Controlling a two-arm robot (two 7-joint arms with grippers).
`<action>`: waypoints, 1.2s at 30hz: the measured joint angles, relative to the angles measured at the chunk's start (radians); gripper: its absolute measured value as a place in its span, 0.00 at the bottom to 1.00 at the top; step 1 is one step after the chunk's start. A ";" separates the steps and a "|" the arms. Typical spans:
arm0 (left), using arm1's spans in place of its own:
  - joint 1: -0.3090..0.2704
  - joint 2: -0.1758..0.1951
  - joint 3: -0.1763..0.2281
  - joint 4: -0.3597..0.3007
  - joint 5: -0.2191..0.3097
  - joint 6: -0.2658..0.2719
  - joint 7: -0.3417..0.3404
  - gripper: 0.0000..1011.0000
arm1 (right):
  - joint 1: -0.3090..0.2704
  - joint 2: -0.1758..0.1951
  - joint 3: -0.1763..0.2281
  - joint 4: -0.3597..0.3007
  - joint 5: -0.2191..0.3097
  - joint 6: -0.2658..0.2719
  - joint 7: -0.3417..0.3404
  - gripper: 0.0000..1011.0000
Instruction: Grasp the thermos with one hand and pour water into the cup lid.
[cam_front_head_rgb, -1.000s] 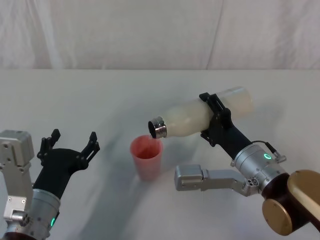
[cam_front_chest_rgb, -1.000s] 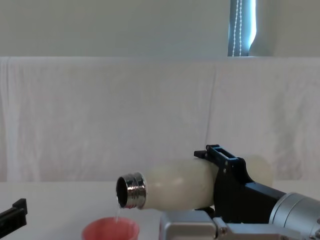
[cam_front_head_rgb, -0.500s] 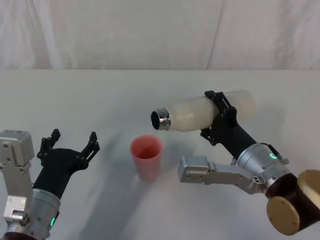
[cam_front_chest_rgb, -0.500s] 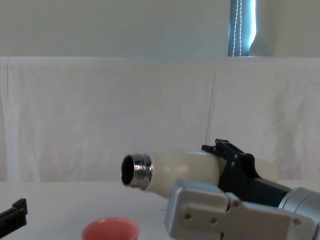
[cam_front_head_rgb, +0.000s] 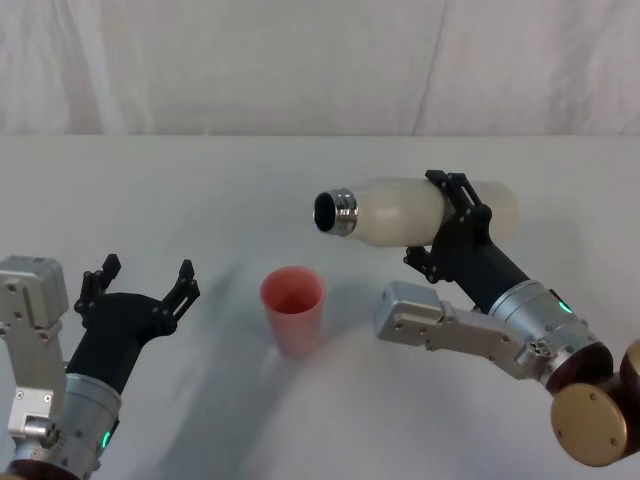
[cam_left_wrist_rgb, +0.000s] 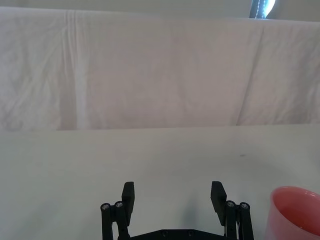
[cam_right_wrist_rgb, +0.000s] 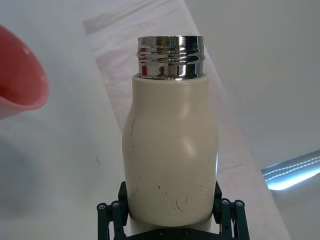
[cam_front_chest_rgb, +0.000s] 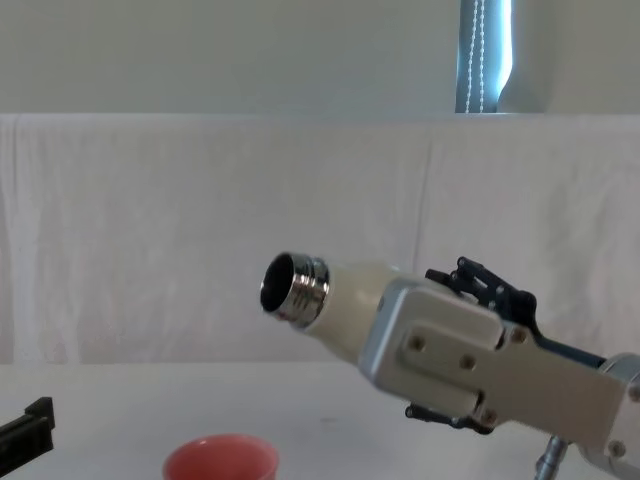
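The cream-white thermos lies nearly level in the air, its steel neck pointing left, above and to the right of the pink cup lid. My right gripper is shut on the thermos body. In the right wrist view the thermos sits between the black fingers, with the cup lid at the edge. From the chest the neck tilts slightly upward over the cup lid. My left gripper rests open at the near left, apart from the cup lid.
A white cloth hangs as a backdrop behind the table. Bare table surface lies all around the cup lid.
The right gripper has lifted and tipped the thermos back, so its neck rose from just over the cup lid's rim to higher and farther right. The left gripper has stayed put.
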 joint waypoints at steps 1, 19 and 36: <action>0.000 0.000 0.000 0.000 0.000 0.000 0.000 0.99 | -0.002 -0.001 0.003 -0.004 0.005 0.000 0.002 0.94; 0.000 0.000 0.000 0.000 0.000 0.000 0.000 0.99 | -0.043 -0.028 0.071 -0.049 0.128 -0.005 0.056 0.94; 0.000 0.000 0.000 0.000 0.000 0.000 0.000 0.99 | -0.074 -0.055 0.124 -0.074 0.220 0.009 0.088 0.94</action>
